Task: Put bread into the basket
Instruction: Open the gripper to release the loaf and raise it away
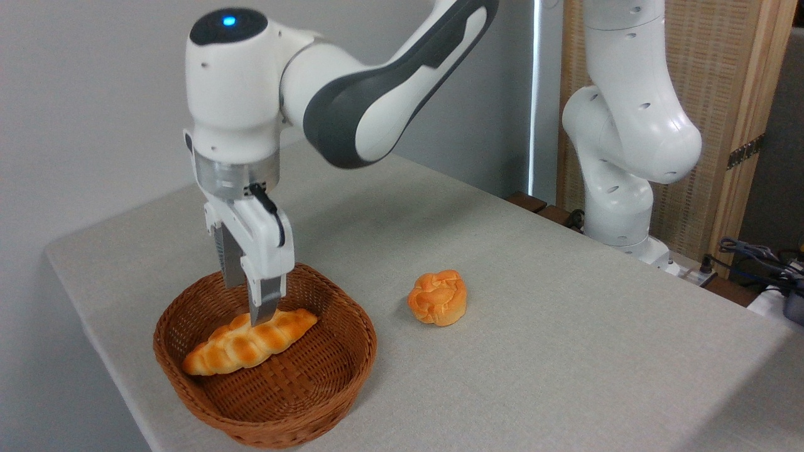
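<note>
At the left, near the table's point(565, 351) front edge: the basket point(352, 370), oval, reddish-brown wicker, thick-rimmed and shallow. Inside it, lying on the woven floor toward the 10 o'clock side: the bread point(239, 345), a long braided golden loaf, tilted so its pale tapered end points to 8 o'clock and its other end to 2 o'clock. Directly above the loaf's middle: the gripper point(251, 307), pointing straight down from the white arm point(377, 107) (blue light glowing on the top joint). Fingers point(262, 301) reaching down to the loaf's upper surface, one in front, one further back and higher in the view; they are wide open, not clamped on the loaf. Further right, at 3 o'clock from the basket and well apart from it: a small round knotted orange bun point(438, 297), sitting alone on the grey cloth. At the far right, at the table's 2 o'clock corner: the arm's white base column point(619, 207), before a slatted wooden screen point(722, 94).
</note>
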Robot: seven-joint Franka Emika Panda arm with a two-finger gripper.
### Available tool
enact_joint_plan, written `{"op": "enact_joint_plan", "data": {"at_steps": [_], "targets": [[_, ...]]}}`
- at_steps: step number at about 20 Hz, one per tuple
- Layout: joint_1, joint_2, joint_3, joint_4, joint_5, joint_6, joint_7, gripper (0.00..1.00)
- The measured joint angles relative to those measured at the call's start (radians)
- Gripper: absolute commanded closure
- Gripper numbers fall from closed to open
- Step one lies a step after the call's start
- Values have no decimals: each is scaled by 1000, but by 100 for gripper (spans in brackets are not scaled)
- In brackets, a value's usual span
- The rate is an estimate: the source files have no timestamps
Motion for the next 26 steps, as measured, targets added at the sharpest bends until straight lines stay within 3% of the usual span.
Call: {"op": "enact_joint_plan", "data": {"at_steps": [5,8,11,15,19,26], "targets": [[56,-60,3,116,113,-237,1,0],[71,-99,2,150,172,-323,-1,0],[132,-151,-6,159,187,-423,-2,0],[234,-194,-88,159,201,-479,-40,0],[242,-189,-171,156,273,-480,-114,0],[242,-188,-176,155,282,-480,-124,0]]}}
